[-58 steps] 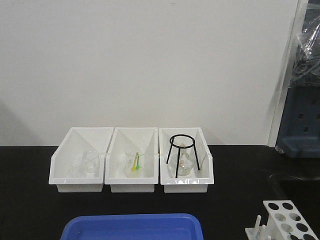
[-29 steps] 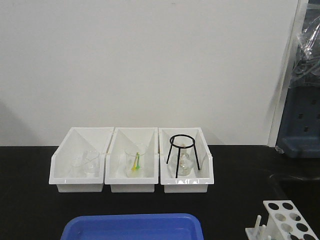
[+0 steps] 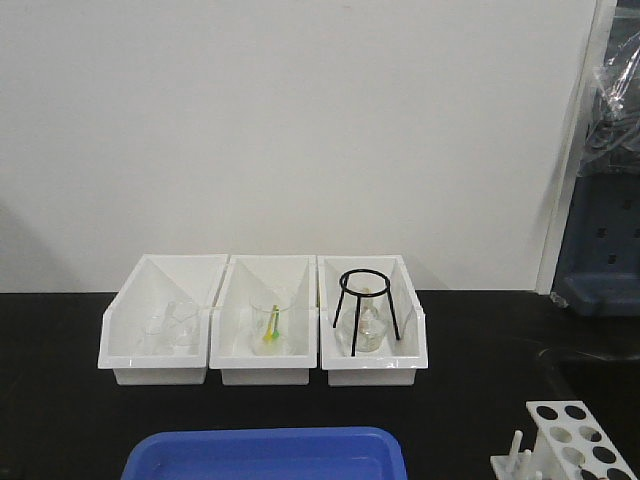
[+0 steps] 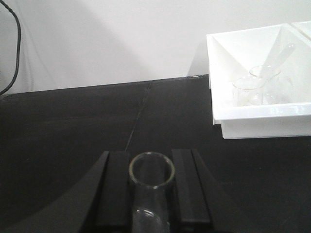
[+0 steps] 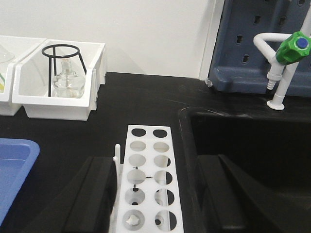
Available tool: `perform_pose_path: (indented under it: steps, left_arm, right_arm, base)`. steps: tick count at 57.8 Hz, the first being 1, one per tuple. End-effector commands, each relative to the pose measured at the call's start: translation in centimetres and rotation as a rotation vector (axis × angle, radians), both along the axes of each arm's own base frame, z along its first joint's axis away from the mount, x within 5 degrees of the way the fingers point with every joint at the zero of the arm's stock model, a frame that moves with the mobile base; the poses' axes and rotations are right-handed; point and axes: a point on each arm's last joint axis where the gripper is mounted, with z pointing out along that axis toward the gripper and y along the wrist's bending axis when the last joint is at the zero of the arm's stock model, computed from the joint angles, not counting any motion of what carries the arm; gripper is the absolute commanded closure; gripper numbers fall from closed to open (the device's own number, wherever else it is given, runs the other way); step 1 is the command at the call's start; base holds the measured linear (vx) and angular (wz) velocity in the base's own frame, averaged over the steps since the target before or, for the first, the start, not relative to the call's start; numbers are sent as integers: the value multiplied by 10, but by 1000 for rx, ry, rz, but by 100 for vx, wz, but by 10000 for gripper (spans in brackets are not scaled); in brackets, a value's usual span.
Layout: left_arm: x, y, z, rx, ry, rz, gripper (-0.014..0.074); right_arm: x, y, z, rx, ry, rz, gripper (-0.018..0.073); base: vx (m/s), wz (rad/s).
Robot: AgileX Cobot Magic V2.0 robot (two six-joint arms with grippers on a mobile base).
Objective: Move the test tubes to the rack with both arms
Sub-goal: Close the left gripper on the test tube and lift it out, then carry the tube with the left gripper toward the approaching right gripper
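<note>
My left gripper (image 4: 151, 188) is shut on a clear glass test tube (image 4: 151, 171), whose round rim faces the camera between the two black fingers (image 4: 118, 189), above the black bench. My right gripper (image 5: 158, 194) is open, with its fingers on either side of the white rack (image 5: 148, 160). The left finger is close to the rack's pegs and the right finger stands off from it. All the rack's holes that show hold no tube. The rack (image 3: 578, 435) also shows at the bottom right of the front view. Another slim tube (image 4: 281, 54) leans in a white bin.
Three white bins (image 3: 265, 372) stand along the wall with beakers, and a flask under a black ring stand (image 3: 366, 310). A blue tray (image 3: 265, 452) lies at the front. A black sink (image 5: 243, 141), a green-capped tap (image 5: 291, 47) and a blue pegboard (image 5: 243, 43) are to the right of the rack.
</note>
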Motion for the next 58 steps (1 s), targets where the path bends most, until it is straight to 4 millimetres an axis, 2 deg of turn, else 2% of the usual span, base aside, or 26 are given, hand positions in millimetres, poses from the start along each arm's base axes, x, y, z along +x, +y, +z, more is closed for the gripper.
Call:
perform_pose_path:
  steps: [1,13,30,37,44,51,58]
  left_arm:
    - [2,2,22,-9,-145,27,601]
    - [-2,4,32,-26,-190,50,601]
    - [-22,11,68,-111,-315,114,601]
    - [-23,10,94,-107,-368,91,601]
    - [-17,6,132,-119,-421,54,601]
    - [-5,-1,165,-181,-383,-20,601]
    - [0,-8,188,-248,-333,-83,601]
  right_arm:
    - [3,0,18,-9,-104,8,121]
    - [3,1,18,-8,-104,8,121]
    - [4,1,23,-1,-159,14,121]
    - [4,1,23,0,-162,15,121]
    - [3,1,21,1,-134,11,121]
    - [6,1,15,25,-63,2,121]
    - [16,1,17,84,11,-5,121]
  base:
    - [0,0]
    - [0,0]
    - [0,0]
    - [0,0]
    - [0,0]
    - [0,0]
    - [0,0]
